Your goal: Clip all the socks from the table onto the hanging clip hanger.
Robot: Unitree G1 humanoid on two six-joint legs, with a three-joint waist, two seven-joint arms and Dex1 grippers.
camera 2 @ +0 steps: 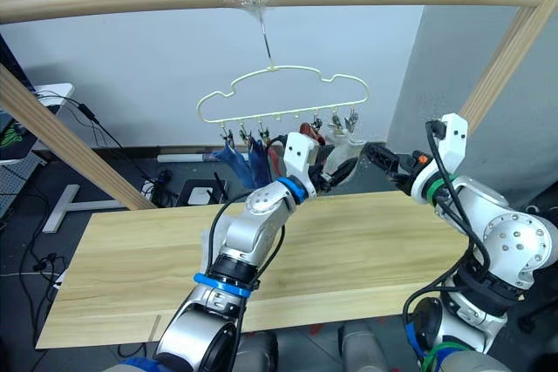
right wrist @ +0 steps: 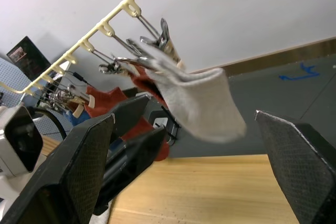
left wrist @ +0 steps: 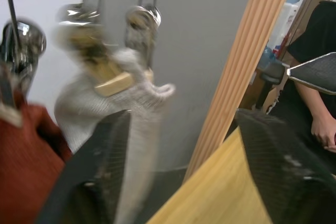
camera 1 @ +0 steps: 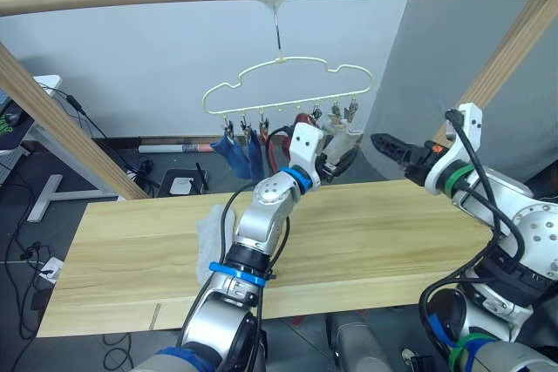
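I am holding both end effectors wide open beside the clip hanger, left end effector near a clipped grey sock. One grey sock is lying on the table at my eleven o'clock. I am risking a bump that swings the hanger and shakes socks loose.

— Where do we have our left arm?
— Raised up and forward from the elbow, wrist tipped upward, with our left gripper held high and its two black fingers spread apart, nothing between them.
— And our right?
— Bent at the elbow and reaching inward toward the left one, our right gripper level, fingers wide apart too. The two grippers sit near each other, not touching.
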